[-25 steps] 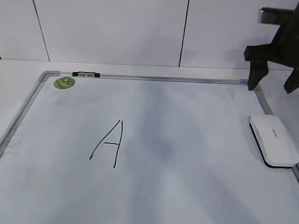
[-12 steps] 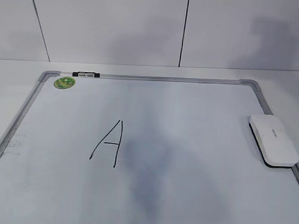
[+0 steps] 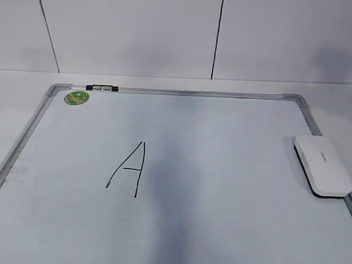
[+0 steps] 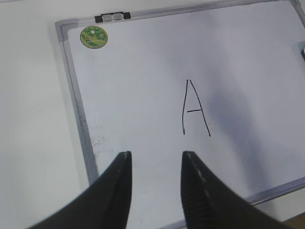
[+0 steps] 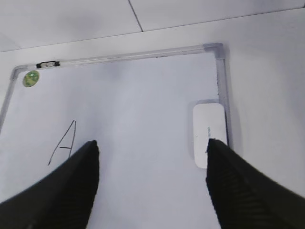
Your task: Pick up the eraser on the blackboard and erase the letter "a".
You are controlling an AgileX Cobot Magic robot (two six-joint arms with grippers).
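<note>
Right hand spread wide, high above eraser on blackboard.

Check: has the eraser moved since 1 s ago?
No. The eraser lies at the same spot against the blackboard's right frame.

Bright, even light; soft dark shadow mid-blackboard
</note>
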